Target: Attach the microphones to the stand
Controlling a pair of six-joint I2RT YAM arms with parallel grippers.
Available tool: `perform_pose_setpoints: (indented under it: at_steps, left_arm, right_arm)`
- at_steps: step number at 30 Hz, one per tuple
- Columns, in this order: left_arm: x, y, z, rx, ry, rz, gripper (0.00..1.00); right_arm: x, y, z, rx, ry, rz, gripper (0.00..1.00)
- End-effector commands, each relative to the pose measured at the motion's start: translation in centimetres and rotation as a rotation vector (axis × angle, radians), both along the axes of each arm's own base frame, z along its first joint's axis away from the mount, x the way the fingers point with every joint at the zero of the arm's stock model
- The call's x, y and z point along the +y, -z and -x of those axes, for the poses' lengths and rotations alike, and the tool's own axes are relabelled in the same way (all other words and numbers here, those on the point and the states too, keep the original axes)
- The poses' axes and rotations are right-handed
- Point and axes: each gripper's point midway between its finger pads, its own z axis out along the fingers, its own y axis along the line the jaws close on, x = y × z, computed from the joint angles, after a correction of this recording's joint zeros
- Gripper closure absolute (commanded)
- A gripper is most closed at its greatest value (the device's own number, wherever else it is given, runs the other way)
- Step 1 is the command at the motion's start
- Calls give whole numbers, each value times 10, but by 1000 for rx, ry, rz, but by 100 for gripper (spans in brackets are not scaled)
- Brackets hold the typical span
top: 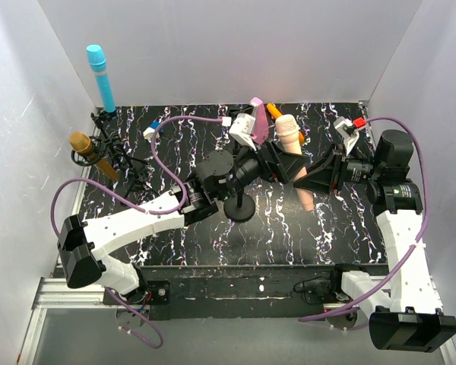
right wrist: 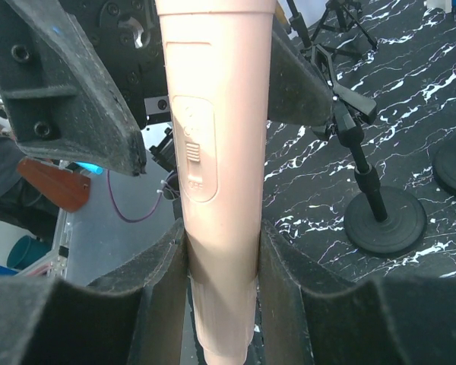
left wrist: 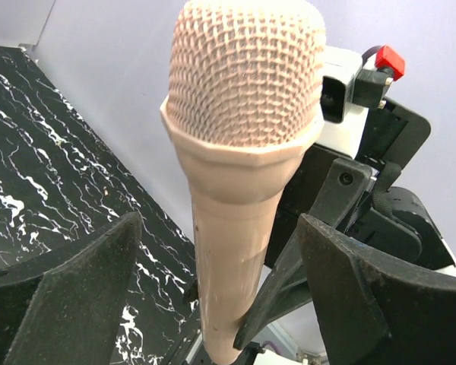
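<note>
Right claw (right wrist: 220, 255) is clamped on the lower body of the pink mic (right wrist: 216, 152), both pads squeezed flat against it just below the switch, so that's a solid grip. Left claw (left wrist: 216, 228) is another story. On its wrist cam the pink mic runs up between the 2 fingers (left wrist: 68, 296), mesh head filling the view, with a clear gap on each side. So I'd call it released, straddling the mic without touching it. From the top cam the pink mic is held up off the table (top: 349, 220) around the middle, head toward the back wall and tail angled down. The 2 claws come at it from opposite sides, left nearer the head and right further down the body. Cyan mic (top: 99, 72) is standing upright in a clip at the back-left corner. Gold mic (top: 87, 152) sits tilted in another clip just in front of it, both on the black left stand (top: 118, 144) by the side wall. Orange mic (top: 276, 112) pokes out behind the wrists near the back edge, and I can't tell what it's resting on because there's too much arm in the way. Round-base stand (top: 239, 205) sits mid-table right by the left arm's wrist. The right wrist cam catches it too, off to the side of the gripped mic.
</note>
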Motion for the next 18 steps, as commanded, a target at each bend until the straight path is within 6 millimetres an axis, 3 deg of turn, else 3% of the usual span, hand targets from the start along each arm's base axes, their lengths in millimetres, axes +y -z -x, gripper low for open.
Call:
perform_pose_setpoints:
  at_steps: [1, 9, 13, 16, 18]
  left_arm:
    - [4, -33, 2, -34, -2, 63, 19]
    - [8, -35, -1, -38, -27, 52, 29]
    - [7, -37, -1, -46, -24, 44, 41]
    - [9, -39, 0, -60, -21, 42, 64]
    - [10, -44, 3, -89, -7, 42, 100]
  right_arm:
    - [1, -7, 5, -71, -25, -5, 99]
    - [8, -4, 12, -87, -54, 11, 99]
    - [9, -5, 12, -104, -54, 20, 99]
    - [11, -4, 14, -122, -60, 29, 99]
    - [13, -2, 17, -133, -77, 35, 99]
